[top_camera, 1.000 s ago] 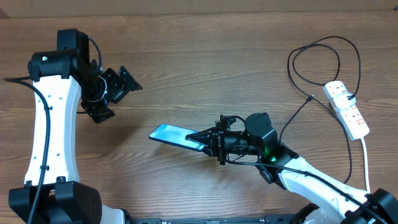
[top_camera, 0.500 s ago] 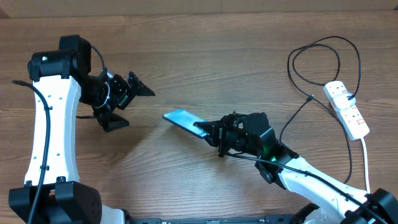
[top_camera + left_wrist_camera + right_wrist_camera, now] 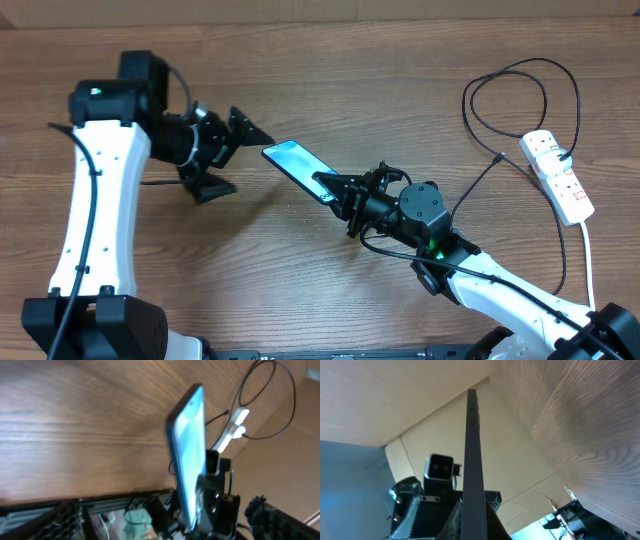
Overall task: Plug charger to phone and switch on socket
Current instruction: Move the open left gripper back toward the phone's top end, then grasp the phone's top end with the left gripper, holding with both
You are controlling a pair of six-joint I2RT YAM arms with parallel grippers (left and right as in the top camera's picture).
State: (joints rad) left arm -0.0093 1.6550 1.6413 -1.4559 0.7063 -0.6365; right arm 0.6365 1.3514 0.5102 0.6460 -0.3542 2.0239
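Bright even lighting, soft shadows, sharp overhead, wrist views slightly blurred

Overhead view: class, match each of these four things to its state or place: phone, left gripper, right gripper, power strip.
Column 1:
1. phone
2. left gripper
3. right gripper
4. power strip

Column 2:
A. open, holding nothing
B. lying near the right edge of the table
C. held above the wood, between the two arms
D. shut on the phone

Pairs: 1-C, 2-A, 3-D, 4-B

Wooden table [image 3: 300,290] carries 1 white power strip [image 3: 557,176] near its right edge, a black charger cable [image 3: 466,102] looping just beside it.
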